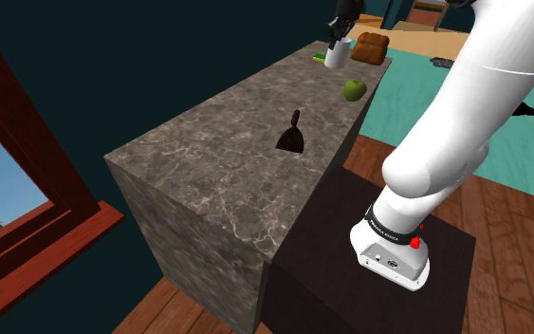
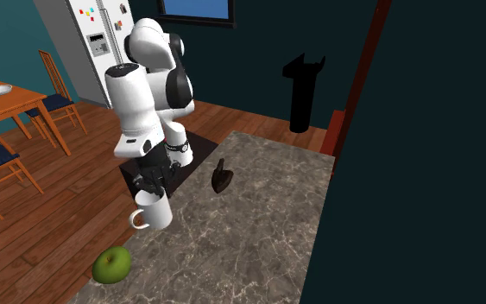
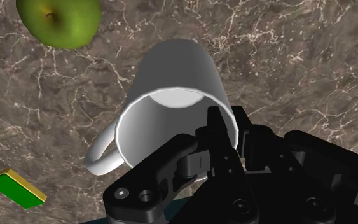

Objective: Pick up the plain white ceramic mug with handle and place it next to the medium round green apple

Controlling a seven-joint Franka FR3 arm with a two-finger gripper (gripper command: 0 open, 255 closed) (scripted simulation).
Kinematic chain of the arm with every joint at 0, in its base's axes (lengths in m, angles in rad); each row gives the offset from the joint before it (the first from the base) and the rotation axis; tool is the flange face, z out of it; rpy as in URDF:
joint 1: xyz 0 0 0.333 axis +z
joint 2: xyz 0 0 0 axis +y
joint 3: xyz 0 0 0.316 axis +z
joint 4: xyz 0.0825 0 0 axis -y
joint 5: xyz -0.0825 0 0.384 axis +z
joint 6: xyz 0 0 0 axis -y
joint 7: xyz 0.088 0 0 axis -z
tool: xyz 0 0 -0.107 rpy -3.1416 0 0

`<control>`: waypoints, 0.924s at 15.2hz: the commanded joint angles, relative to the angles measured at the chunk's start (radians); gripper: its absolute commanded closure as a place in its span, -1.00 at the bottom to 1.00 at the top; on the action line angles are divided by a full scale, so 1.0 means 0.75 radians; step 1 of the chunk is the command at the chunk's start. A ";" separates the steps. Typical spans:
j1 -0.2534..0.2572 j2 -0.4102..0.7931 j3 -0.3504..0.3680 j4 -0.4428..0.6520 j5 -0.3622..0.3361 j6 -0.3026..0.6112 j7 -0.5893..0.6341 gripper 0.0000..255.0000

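Note:
The white mug (image 3: 171, 76) with a handle hangs from my gripper (image 3: 227, 130), which is shut on its rim with one finger inside and one outside. The green apple (image 3: 60, 22) lies on the marble counter (image 3: 298, 57), a short way beyond the mug. In the shoulder view the mug (image 1: 336, 55) sits under the gripper (image 1: 340, 36) near the counter's far end, with the apple (image 1: 354, 90) nearer. In the second exterior view the mug (image 2: 153, 210) is below the gripper (image 2: 148, 186), the apple (image 2: 111, 264) in front. Whether the mug's base touches the counter I cannot tell.
A small black object (image 1: 291, 138) stands mid-counter (image 1: 217, 161), also seen as the black object (image 2: 221, 177) behind the mug. A flat green block (image 3: 15, 189) lies near the mug's handle. A brown loaf (image 1: 370, 47) sits at the counter's far end. A table and chairs (image 2: 12, 112) stand on the floor.

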 commanded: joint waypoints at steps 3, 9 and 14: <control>-0.079 0.073 -0.055 0.091 0.061 -0.038 -0.148 1.00; -0.117 0.122 -0.074 0.060 0.102 0.029 -0.225 1.00; -0.117 0.137 -0.070 -0.011 0.116 0.113 -0.240 1.00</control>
